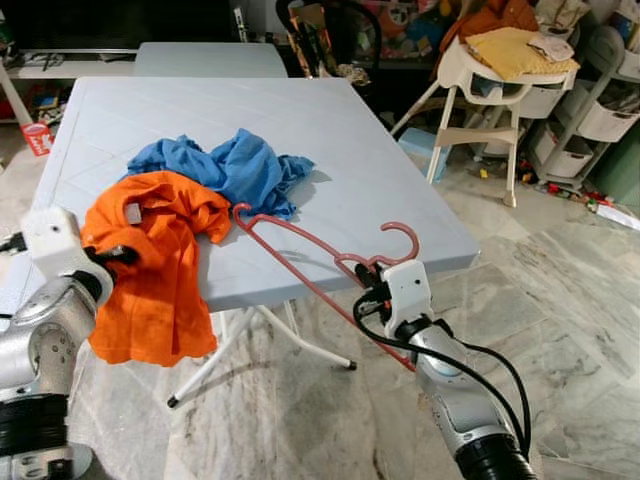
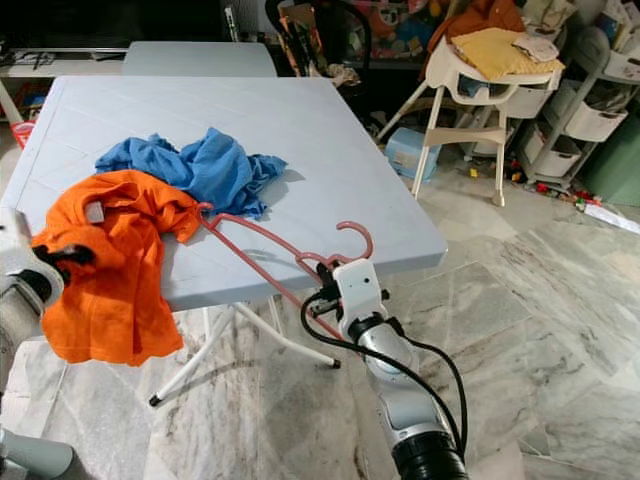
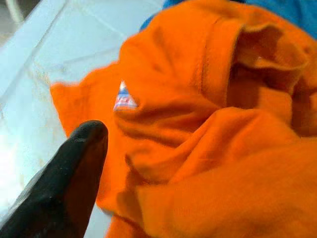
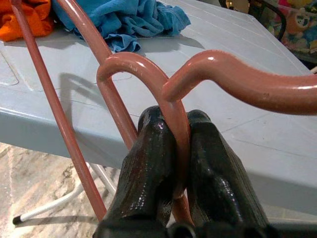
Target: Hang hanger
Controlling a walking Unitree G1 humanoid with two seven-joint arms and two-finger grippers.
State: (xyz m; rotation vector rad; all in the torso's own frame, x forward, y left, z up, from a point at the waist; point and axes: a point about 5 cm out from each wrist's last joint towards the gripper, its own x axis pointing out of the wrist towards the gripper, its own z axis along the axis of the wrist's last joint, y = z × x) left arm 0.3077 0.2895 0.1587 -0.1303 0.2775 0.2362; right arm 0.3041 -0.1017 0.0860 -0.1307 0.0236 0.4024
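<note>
1. Right gripper (image 4: 173, 148) at near table edge, fingers clamped on pink hanger (image 1: 300, 250) just below its hook.
2. Hanger tilted, far end resting on light blue table (image 1: 330, 150), touching orange shirt (image 1: 160, 260); hook end past the edge.
3. Left gripper (image 1: 118, 256) at orange shirt, draped over near-left edge; one black finger (image 3: 64, 183) visible, open or closed: cannot tell.
4. Blue cloth (image 1: 225, 165) bunched behind orange shirt.
5. White high chair (image 1: 490, 90) beyond table, far right.

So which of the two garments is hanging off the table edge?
The orange shirt: it drapes over the table's front edge by the left gripper, while the blue garment lies wholly on top.
</note>
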